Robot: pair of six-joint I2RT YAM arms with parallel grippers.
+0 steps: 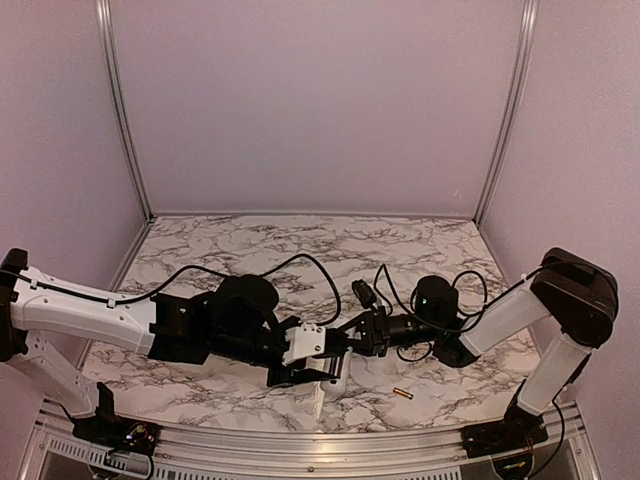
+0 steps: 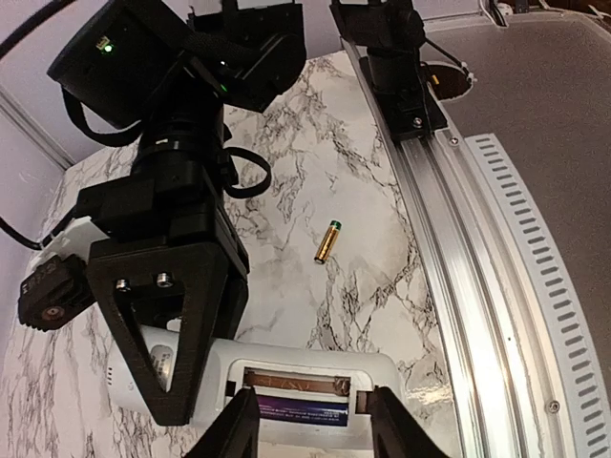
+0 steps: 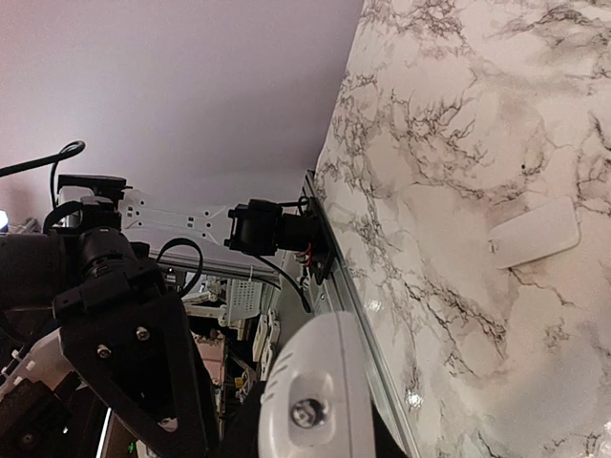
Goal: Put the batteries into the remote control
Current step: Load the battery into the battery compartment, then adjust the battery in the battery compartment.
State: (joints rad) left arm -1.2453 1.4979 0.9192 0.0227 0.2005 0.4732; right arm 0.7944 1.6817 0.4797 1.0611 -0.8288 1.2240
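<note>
Remote control (image 2: 315, 367), bay (image 2: 296, 383) open, dark cell (image 2: 286, 411) seated, clamped by my left claw (image 2: 310, 422); right claw (image 2: 177, 386): slightly open. Next: fetch gold cell (image 2: 327, 240) lying beyond left claw

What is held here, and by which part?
The left tool appears to grip the slim white plastic remote at its open battery-bay end. The right tool grips its other end.

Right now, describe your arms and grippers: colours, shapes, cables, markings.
Left arm and right arm: white tubular links, black joints, loose black cables. The right gripper has flat triangular black fingers with screw heads. A green light glows on its wrist.
</note>
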